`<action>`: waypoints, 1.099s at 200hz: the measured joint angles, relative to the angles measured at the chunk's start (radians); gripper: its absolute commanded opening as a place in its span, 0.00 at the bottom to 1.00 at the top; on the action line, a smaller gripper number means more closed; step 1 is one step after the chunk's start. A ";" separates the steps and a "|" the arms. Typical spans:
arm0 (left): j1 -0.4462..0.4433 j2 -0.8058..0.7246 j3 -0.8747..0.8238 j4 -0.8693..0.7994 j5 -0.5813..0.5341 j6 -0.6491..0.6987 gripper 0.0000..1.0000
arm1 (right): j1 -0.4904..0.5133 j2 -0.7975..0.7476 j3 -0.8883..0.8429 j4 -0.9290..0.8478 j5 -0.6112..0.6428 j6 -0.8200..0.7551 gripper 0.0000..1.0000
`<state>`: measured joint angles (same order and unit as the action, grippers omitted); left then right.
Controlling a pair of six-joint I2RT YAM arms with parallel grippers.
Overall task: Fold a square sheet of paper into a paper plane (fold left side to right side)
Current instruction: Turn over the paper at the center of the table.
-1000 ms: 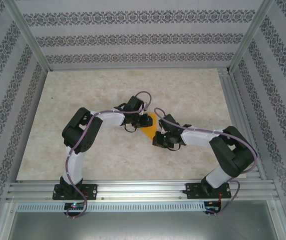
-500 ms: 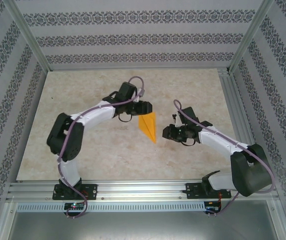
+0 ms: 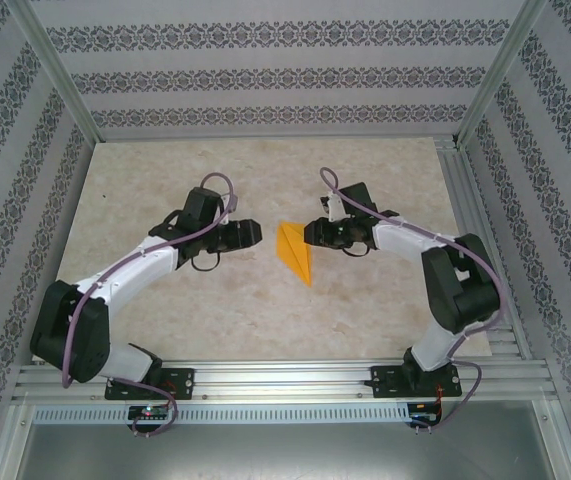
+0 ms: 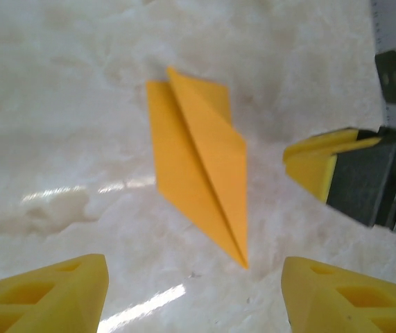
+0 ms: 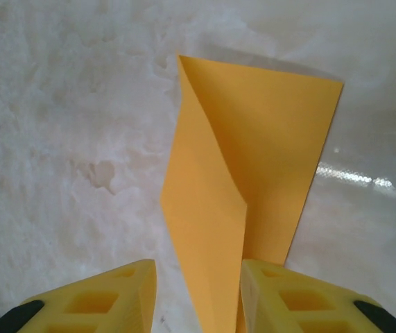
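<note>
The plane (image 4: 198, 159) lies ahead of the left gripper (image 4: 194, 281), fingers spread wide; the right gripper (image 5: 198, 274) (fingers parted, empty) hovers at its edge.

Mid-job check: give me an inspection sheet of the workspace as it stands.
Surface: marbled table, glossy.
Job's things: paper plane, a creased dart, lies flat between the grippers.
Clutter: nothing seen.
Grippers: left gripper open, apart from the plane; right gripper open, at the plane's edge, contact unclear.
Cables: purple cable runs along each arm, off the paper.
Surroundings: patterned walls, aluminium frame.
</note>
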<state>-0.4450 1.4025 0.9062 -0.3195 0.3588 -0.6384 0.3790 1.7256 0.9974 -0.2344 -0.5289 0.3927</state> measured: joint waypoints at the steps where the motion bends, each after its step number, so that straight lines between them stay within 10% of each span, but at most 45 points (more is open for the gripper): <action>1: 0.000 -0.001 -0.002 -0.001 0.000 0.000 0.69 | 0.000 0.005 0.002 0.000 0.000 0.000 0.37; 64: 0.000 -0.073 -0.043 -0.008 -0.024 -0.018 0.70 | 0.006 0.152 0.049 0.033 -0.027 -0.002 0.29; 124: 0.000 -0.082 -0.043 -0.010 -0.024 -0.027 0.73 | 0.020 0.165 0.050 0.072 -0.078 0.021 0.00; 220: 0.000 -0.182 -0.027 0.270 0.169 -0.208 0.73 | 0.003 -0.356 0.013 0.168 -0.184 0.111 0.00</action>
<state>-0.4454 1.2205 0.8791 -0.0490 0.5282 -0.8459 0.3817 1.3693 1.0103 -0.0666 -0.7132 0.5034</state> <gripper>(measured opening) 0.742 0.043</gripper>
